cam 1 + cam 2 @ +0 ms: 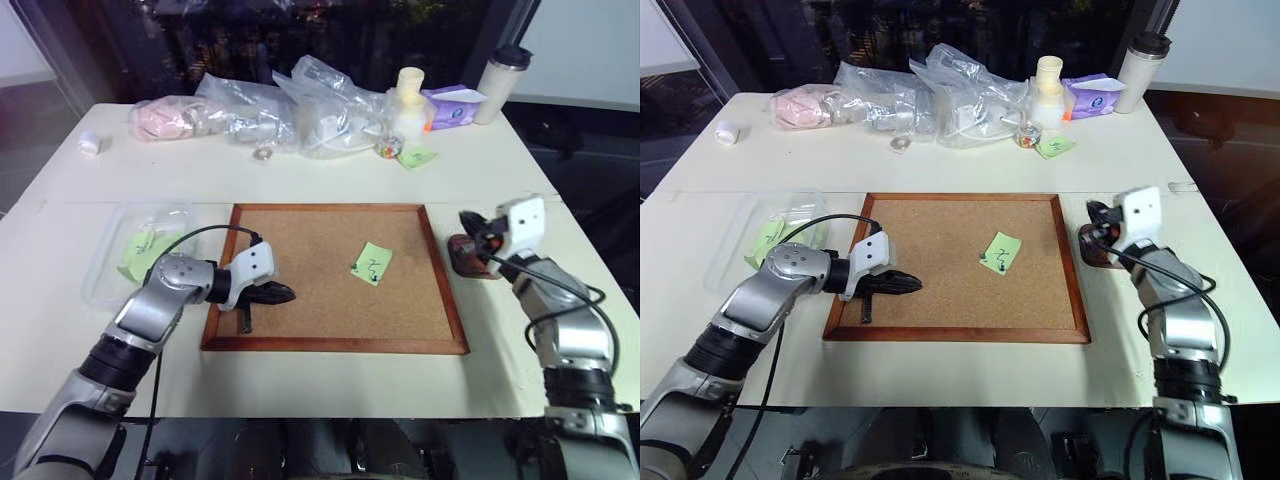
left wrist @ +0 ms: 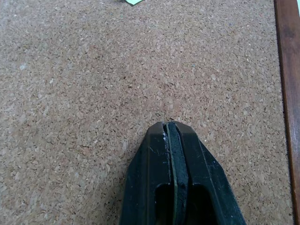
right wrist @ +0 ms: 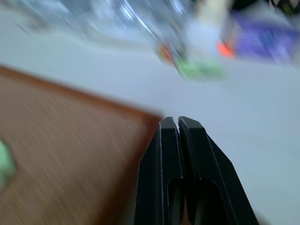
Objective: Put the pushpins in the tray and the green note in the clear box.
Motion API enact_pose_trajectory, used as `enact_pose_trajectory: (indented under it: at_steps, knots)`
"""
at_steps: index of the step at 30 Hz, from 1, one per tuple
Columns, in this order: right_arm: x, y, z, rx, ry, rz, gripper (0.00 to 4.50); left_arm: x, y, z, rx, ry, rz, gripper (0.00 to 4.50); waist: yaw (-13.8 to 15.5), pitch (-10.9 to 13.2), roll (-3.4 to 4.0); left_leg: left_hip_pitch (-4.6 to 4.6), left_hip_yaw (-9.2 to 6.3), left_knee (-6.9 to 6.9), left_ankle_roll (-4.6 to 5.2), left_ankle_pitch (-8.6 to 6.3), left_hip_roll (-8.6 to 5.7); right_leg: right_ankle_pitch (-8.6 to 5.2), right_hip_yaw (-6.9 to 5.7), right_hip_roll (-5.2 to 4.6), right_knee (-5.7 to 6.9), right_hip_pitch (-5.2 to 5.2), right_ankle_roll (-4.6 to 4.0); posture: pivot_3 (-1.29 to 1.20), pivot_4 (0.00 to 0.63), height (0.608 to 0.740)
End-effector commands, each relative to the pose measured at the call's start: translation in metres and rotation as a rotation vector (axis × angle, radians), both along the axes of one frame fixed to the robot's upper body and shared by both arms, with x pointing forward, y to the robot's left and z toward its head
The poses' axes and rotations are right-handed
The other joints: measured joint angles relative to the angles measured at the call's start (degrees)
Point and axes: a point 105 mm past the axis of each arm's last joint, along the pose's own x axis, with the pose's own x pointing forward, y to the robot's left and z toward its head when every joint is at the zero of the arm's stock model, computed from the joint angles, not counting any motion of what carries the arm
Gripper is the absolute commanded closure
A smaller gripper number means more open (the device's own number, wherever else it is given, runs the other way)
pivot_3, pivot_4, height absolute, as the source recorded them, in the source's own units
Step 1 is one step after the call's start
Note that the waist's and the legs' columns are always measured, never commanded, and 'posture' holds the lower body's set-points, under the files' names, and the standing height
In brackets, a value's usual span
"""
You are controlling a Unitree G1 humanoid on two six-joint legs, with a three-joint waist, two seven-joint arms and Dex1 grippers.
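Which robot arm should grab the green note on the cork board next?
Probably the left. The left gripper is shut over the cork board, on the side by the clear box, with open board up to the green note. The right gripper is shut by the tray.

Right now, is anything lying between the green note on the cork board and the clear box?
Only the left end effector, shut, low over the cork board between the green note and the clear box. Nothing else visible blocks that path.
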Motion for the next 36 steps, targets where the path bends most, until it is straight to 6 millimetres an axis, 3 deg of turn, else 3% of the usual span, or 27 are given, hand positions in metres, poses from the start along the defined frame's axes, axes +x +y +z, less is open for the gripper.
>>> enact_pose_trajectory:
  at_steps: [1, 12, 15, 22, 32, 36]
  knots:
    - [-0.005, -0.004, 0.01, 0.015, -0.031, -0.008, 4.46, -0.002, 0.003, -0.022, 0.056, 0.043, 0.027, 4.5, 0.07, -0.03, 0.06, 0.05, 0.0, 0.01, 0.0, 0.0, -0.01, 0.0, 0.0, 0.0, 0.0, 0.05, 0.0, 0.0, 0.15, 0.734]
    - [-0.012, -0.02, -0.01, 0.048, -0.002, -0.082, 4.46, -0.005, -0.004, -0.022, 0.034, 0.033, 0.006, 4.5, 0.66, -0.04, 0.08, 0.15, -0.01, 0.01, 0.01, 0.0, -0.04, 0.0, 0.03, -0.02, -0.01, 0.19, 0.0, 0.0, 0.15, 0.734]
    - [-0.012, -0.024, -0.01, 0.053, -0.01, -0.104, 3.65, -0.004, -0.005, -0.021, 0.029, 0.03, 0.006, 4.5, 0.67, -0.04, 0.08, 0.15, -0.02, 0.01, 0.01, -0.01, -0.05, 0.0, 0.02, -0.02, -0.01, 0.2, 0.0, 0.0, 0.15, 0.734]
    - [-0.012, -0.029, -0.003, 0.054, -0.049, -0.128, 0.07, -0.002, -0.009, -0.019, 0.016, 0.017, 0.01, 4.5, 0.75, -0.05, 0.08, 0.14, -0.03, 0.01, 0.01, -0.01, -0.07, 0.0, 0.03, -0.04, -0.02, 0.22, 0.0, 0.0, 0.15, 0.734]
    - [-0.016, -0.041, -0.005, 0.003, -0.05, -0.181, 0.02, 0.0, -0.014, -0.014, -0.007, 0.007, 0.006, 4.5, 0.76, -0.05, 0.08, 0.13, -0.1, 0.01, 0.01, -0.01, -0.1, 0.0, 0.05, -0.04, -0.06, 0.26, 0.01, 0.0, 0.15, 0.734]
    - [-0.019, -0.039, 0.006, 0.023, -0.096, -0.168, 0.02, -0.001, -0.015, -0.014, -0.009, 0.014, 0.004, 4.5, 0.77, -0.04, 0.08, 0.13, -0.11, 0.01, 0.01, -0.01, -0.1, 0.0, 0.05, -0.04, -0.06, 0.26, 0.01, 0.0, 0.15, 0.734]
